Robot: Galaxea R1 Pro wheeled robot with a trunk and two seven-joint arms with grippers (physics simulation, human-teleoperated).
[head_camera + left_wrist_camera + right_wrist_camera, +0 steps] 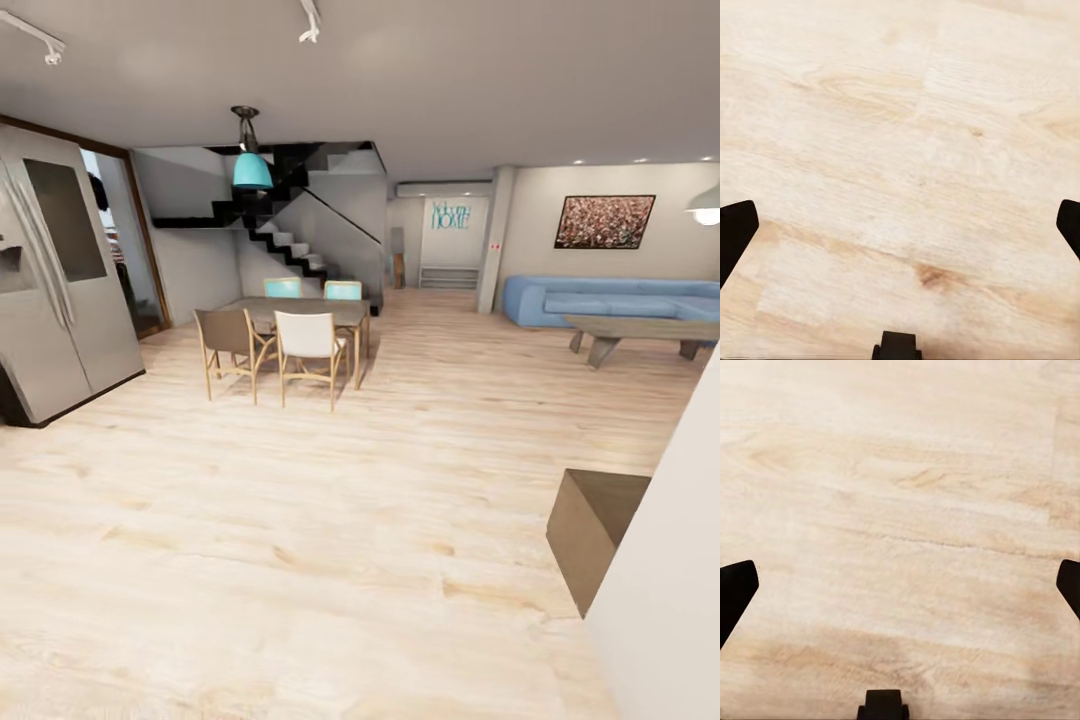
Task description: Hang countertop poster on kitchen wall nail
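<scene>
From where I sit, the task looks barely begun: I have no poster, bench or nail in sight, so finding the kitchen, picking up and hanging are all left, as I judge it. My head camera looks across pale wood floor [300, 560] to a dining table [300, 312] with chairs at about 11 o'clock, a steel fridge [60, 280] at 9, a blue sofa [610, 300] at 2 and, above it, a wide reddish speckled picture [604, 221], which isn't my target. My left gripper [900, 225] and right gripper [900, 585] both hang over bare floor, fingers spread wide, holding nothing. Where the poster lies relative to them, I can't tell.
</scene>
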